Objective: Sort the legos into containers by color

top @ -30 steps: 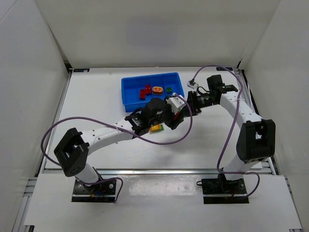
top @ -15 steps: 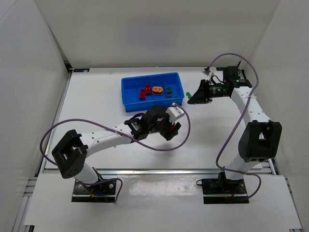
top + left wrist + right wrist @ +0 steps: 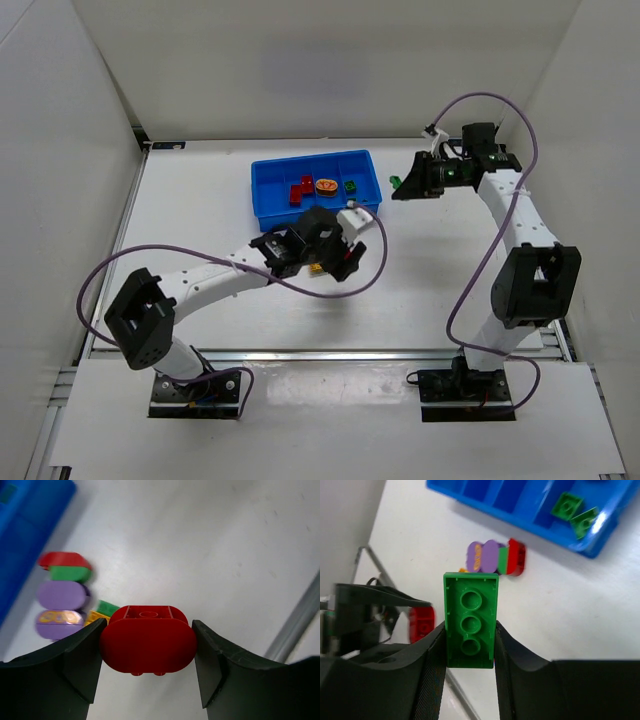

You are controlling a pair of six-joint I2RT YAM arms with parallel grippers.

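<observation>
The blue tray (image 3: 22,525) is running off the left wrist view's edge, the stacked bricks (image 3: 62,592) just beside it are blurring, and a yellow brick (image 3: 96,617) is hiding behind the red oval brick (image 3: 148,640).

Both white arms (image 3: 215,278) are wearing black joints (image 3: 148,312), trailing purple cables (image 3: 488,96) behind the jaws' curved black fingers (image 3: 60,670).

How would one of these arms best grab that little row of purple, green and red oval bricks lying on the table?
Likely from straight above, pinching the row of oval bricks across its narrower width: one finger on each long side. The rounded edges might slip.
</observation>
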